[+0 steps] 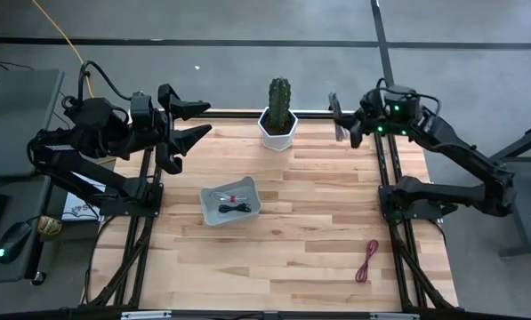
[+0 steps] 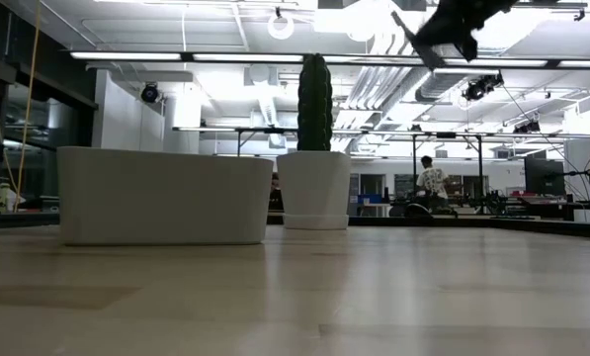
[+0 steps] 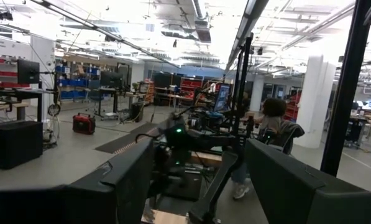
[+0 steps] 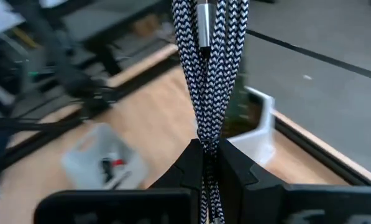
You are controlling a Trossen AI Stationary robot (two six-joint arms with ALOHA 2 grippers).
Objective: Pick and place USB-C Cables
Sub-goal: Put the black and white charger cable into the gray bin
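My right gripper (image 1: 340,121) (image 4: 210,155) is raised over the table's far right corner, beside the cactus pot. It is shut on the grey braided USB-C cable bundle (image 4: 210,68) (image 1: 334,110). The white-with-red cable (image 1: 229,194) and the black cable (image 1: 237,209) lie inside a small pale tray (image 1: 208,212) at mid-table. The dark red cable (image 1: 367,260) lies on the wood near the table's right near corner. My left gripper (image 1: 203,120) (image 3: 197,186) hovers open above the table's far left part, touching nothing. My right gripper pinches the grey bundle between its two fingers, several strands together, at a point along its length (image 4: 210,144). The fingers (image 4: 185,165) run across the bundle, roughly level and pointing toward the table's left. The bundle sticks out past the fingertips with a silver plug (image 4: 204,25) showing, lifted clear of the table.
A cactus in a white pot (image 1: 279,124) (image 2: 314,188) stands at the middle of the far edge, close to my right gripper. The tray (image 2: 166,196) shows left of the pot in the low view. A person stands in the room beyond. Bare wood lies around the tray.
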